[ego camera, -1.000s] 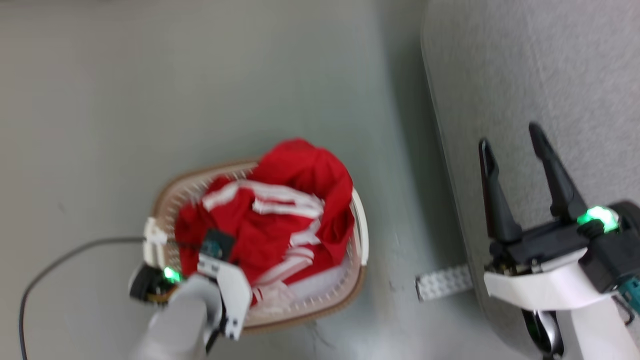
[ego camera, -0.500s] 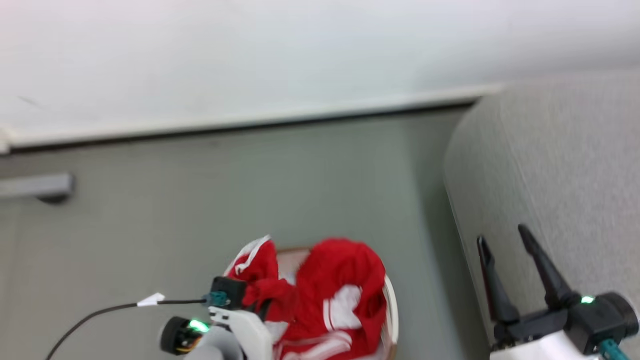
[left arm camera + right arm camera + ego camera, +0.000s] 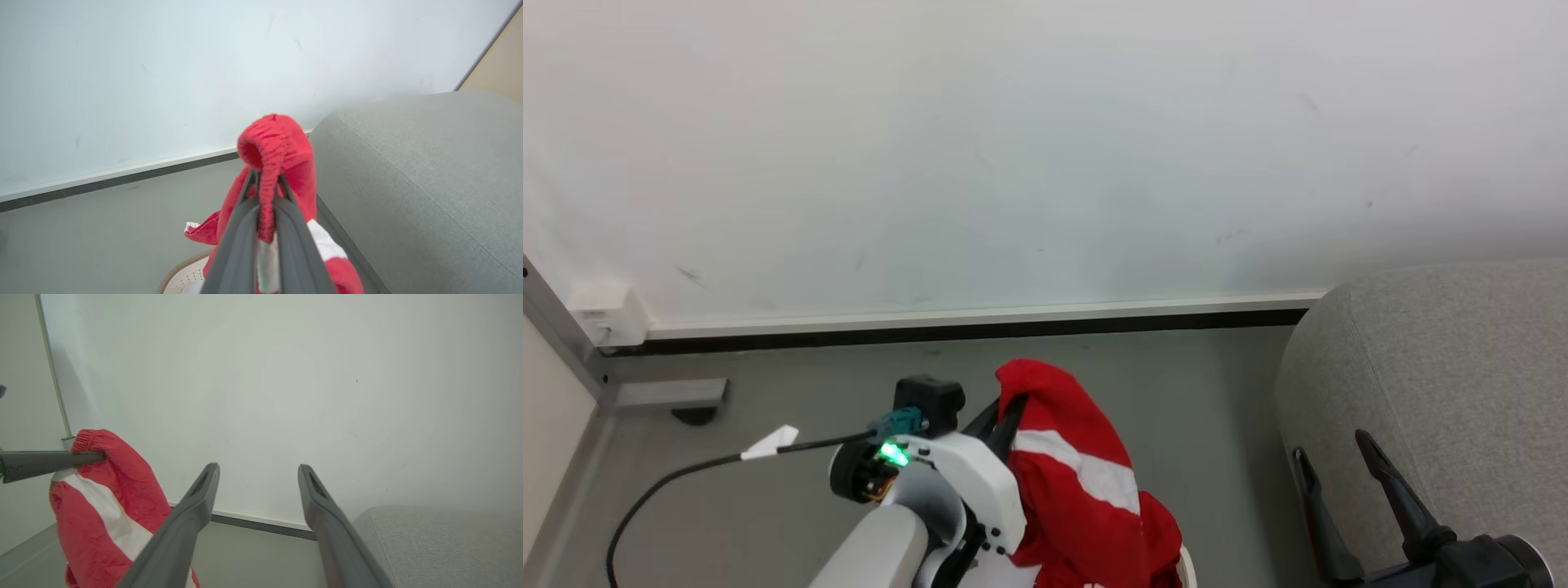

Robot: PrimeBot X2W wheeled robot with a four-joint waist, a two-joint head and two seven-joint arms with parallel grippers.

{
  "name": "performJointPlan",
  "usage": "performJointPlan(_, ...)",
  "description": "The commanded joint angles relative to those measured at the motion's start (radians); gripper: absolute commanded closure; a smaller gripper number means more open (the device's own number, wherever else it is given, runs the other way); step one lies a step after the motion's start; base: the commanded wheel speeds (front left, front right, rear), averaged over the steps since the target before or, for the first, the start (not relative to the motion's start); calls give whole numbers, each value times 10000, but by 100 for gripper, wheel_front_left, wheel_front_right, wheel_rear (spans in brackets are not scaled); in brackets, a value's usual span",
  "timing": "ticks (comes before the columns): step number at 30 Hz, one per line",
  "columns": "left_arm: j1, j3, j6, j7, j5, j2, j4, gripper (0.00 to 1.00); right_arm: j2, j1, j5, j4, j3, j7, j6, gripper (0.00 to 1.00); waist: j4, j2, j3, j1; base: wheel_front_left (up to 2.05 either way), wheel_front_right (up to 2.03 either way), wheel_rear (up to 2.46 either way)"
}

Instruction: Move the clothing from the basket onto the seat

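Above the cream basket (image 3: 176, 277), beside the grey sofa (image 3: 1437, 367), the left gripper (image 3: 267, 179) is pinching the ribbed hem of a red garment (image 3: 1078, 506), its fingers clamped tight on the cloth, which is hanging down toward the basket. The right gripper (image 3: 1330, 445) is hovering near the sofa's rounded edge, fingers spread wide, holding nothing.

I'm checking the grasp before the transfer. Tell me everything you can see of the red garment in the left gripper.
The clothing is soft bright red fabric with a white band across it. The left gripper is shut on a ribbed, gathered hem at its top, so it hangs limp, its lower end reaching down toward the basket. It hangs apart from the grey seat.
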Motion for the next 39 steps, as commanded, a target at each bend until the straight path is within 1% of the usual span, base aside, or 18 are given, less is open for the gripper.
performJointPlan(1, 122, 47, 79, 170, -109, 58, -525, 100, -43, 169, 91, -13, -56, 7, -21, 0, 56, 0, -102, 4, 0, 0, 0)
performJointPlan(6, 173, 270, 335, 764, -462, 97, -2400, 100, -42, 232, 78, -18, 70, 7, -21, 0, 39, 0, -227, 4, 0, 0, 0)
performJointPlan(9, -37, 377, 379, 1038, -583, 151, -3289, 100, -75, 246, 144, -18, 266, 7, -21, 0, 23, 0, -278, 4, 0, 0, 0)
performJointPlan(12, -341, 470, 328, 1194, -639, 269, -4059, 100, -225, 175, 217, -8, 565, 7, -21, 0, 0, 0, -302, 4, 0, 0, 0)
performJointPlan(17, -705, 647, 388, 1529, -720, 460, -4878, 100, -548, -131, 286, -89, 1078, 7, -21, 0, -65, 0, -284, 4, 0, 0, 0)
performJointPlan(19, -801, 672, 439, 1647, -743, 499, -5099, 100, -727, -233, 100, -174, 1311, 8, -21, 0, -70, 0, -274, 4, 0, 0, 0)
performJointPlan(24, -899, 695, 636, 1691, -760, 385, -5456, 100, -943, -382, -250, -599, 2044, 8, -21, 0, -60, 0, -277, 4, 0, 0, 0)
performJointPlan(28, -905, 638, 779, 1634, -798, 289, -5454, 100, -799, -437, -532, -858, 2736, 8, -23, 0, -71, 0, -267, 4, 0, 0, 0)
performJointPlan(32, -975, 556, 838, 1614, -836, 219, -5379, 100, -581, -551, -866, -698, 3251, 8, -21, 0, -95, 0, -252, 4, 0, 0, 0)
performJointPlan(35, -1020, 465, 886, 1584, -862, 160, -5319, 100, -256, -757, -1195, -463, 3384, 8, -21, 0, -74, 0, -254, 4, 0, 0, 0)
performJointPlan(39, -1112, 336, 930, 1560, -874, 92, -5278, 100, 10, -974, -1586, -69, 3385, 8, -21, 0, -37, 0, -239, 4, 0, 0, 0)
